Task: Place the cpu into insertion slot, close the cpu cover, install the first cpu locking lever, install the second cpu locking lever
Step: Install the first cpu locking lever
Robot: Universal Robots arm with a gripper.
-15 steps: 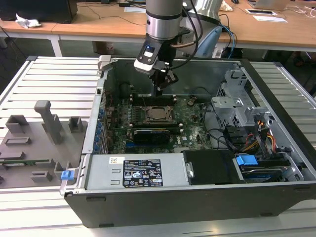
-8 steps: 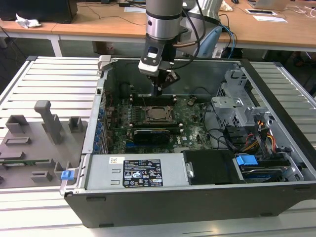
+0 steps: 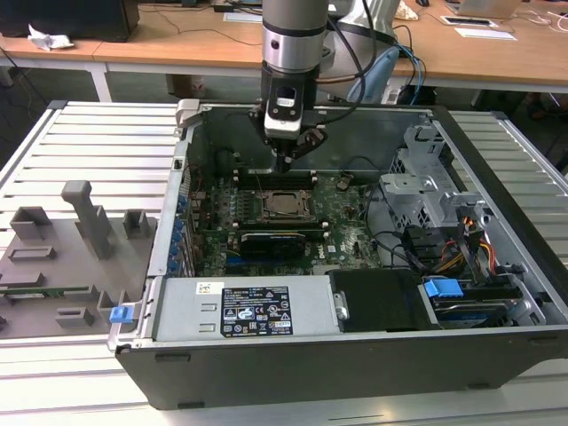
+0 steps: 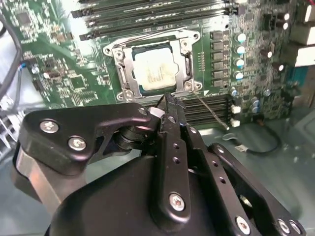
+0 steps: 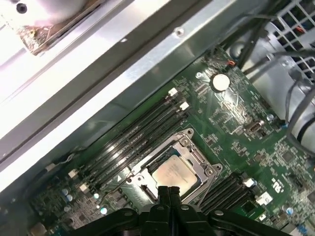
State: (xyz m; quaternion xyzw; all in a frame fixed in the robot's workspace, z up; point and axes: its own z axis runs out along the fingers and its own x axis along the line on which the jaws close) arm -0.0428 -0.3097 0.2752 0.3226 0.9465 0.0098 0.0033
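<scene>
The cpu [image 4: 154, 73] lies flat in the socket on the green motherboard, silvery-tan top up; it is also in the first wrist view [image 5: 172, 172] and the exterior view [image 3: 286, 205]. The cpu cover [image 4: 187, 59], a metal frame, lies down around it [image 5: 196, 158]. One thin wire lever [image 4: 212, 112] juts out from a socket corner over the memory slots. Another wire lever [image 4: 147, 37] runs along the socket's far side. My gripper [image 4: 166, 104] hangs just above the socket's edge, shut with nothing in it [image 5: 170, 192] [image 3: 283, 162].
The motherboard [image 3: 346, 222] sits inside an open computer case [image 3: 293, 373]. Memory slots [image 4: 147, 14] flank the socket on both sides. A long black card [image 3: 280, 241], cables [image 3: 417, 248], a drive cage [image 3: 426, 177] and the case wall [image 5: 123, 69] surround it. Grey fixtures [image 3: 80, 222] stand on the exterior view's left.
</scene>
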